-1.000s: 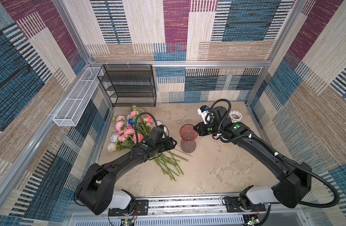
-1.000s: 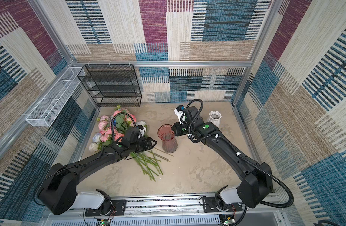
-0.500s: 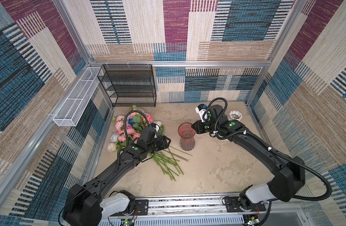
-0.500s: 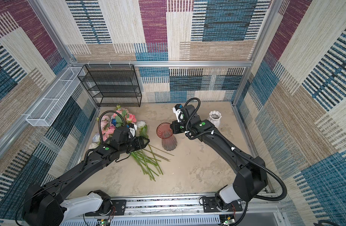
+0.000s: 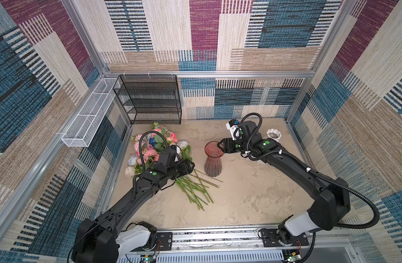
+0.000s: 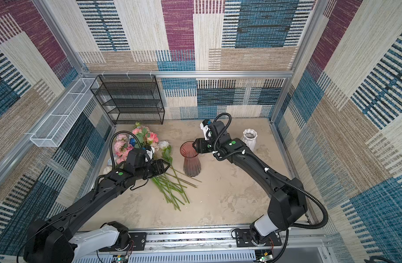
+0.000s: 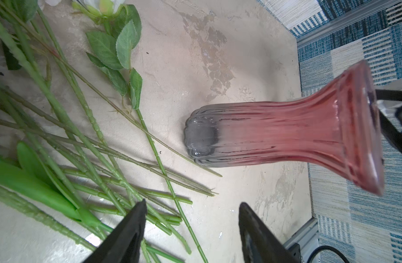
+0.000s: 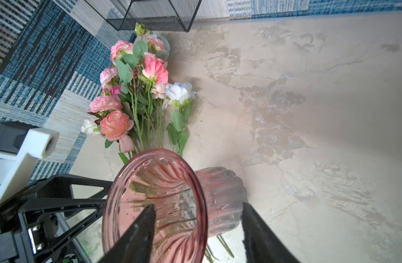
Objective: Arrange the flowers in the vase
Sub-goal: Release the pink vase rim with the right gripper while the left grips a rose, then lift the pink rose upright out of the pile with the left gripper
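The flowers lie in a bunch at the left of the table, heads toward the back, green stems fanned toward the front. A ribbed pink glass vase stands upright just right of the stems. My left gripper hovers open over the stem ends, holding nothing. My right gripper is open at the vase's mouth: one finger inside, the other outside, the rim loose between them.
A small white ribbed vase stands at the back right. A black wire rack stands against the back wall, and a white wire basket hangs on the left wall. The right arm's wrist passes close to the white vase.
My right gripper has opened and let go of the pink vase's rim, after shifting the vase slightly left. The left jaws have widened a little above the stems.
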`<action>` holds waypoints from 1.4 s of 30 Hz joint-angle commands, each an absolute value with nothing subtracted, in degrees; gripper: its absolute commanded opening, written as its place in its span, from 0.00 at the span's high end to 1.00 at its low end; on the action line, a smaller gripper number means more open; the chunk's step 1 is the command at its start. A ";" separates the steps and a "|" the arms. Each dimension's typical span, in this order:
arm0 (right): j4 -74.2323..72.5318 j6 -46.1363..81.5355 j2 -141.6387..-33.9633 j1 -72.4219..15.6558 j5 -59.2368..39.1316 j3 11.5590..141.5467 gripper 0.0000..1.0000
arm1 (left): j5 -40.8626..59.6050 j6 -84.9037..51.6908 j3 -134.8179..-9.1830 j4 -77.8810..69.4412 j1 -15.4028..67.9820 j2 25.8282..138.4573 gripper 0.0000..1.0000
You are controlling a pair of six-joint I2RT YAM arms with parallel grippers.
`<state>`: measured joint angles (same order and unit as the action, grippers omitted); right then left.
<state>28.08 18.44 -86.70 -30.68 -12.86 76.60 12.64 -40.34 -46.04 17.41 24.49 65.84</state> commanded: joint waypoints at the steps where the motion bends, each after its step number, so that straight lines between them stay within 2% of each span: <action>1: 25.31 18.83 -85.10 -30.59 -10.54 77.39 0.29 | 12.78 -40.69 -47.07 17.84 24.01 65.90 0.34; 6: 23.29 19.02 -77.76 -30.59 -6.58 75.59 0.28 | 10.56 -41.03 -48.51 17.45 23.29 68.64 0.39; 9: 19.56 20.58 -71.60 -30.64 -5.08 70.74 0.33 | 9.64 -42.70 -49.18 14.42 22.94 73.19 0.49; 12: 17.79 21.99 -66.64 -30.62 -3.36 66.79 0.38 | 8.31 -44.63 -50.77 12.60 22.31 79.49 0.53; 15: 18.17 22.54 -63.13 -30.59 -2.47 64.30 0.39 | 5.24 -46.13 -51.18 13.83 21.79 81.21 0.53; 20: 18.95 23.42 -58.38 -30.58 -1.51 60.67 0.39 | -3.24 -46.68 -47.39 15.42 20.78 75.81 0.48; 25: 18.88 23.85 -56.54 -30.59 -0.90 58.89 0.39 | -2.56 -44.66 -47.32 15.32 16.57 79.28 0.58; 32: 19.84 23.84 -55.66 -30.59 -0.30 59.58 0.40 | -0.81 -43.42 -47.30 7.43 14.39 84.29 0.56; 38: 20.91 23.69 -55.27 -30.59 0.51 59.50 0.40 | -0.33 -42.81 -48.90 5.88 14.19 88.40 0.65; 42: 20.94 23.50 -55.33 -30.60 1.14 59.23 0.40 | -0.14 -42.25 -49.64 5.77 14.10 90.98 0.75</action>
<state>21.12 23.31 -55.42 -30.63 0.08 59.09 -0.40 -43.64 -48.95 7.05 14.26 89.73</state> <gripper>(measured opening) 0.605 0.263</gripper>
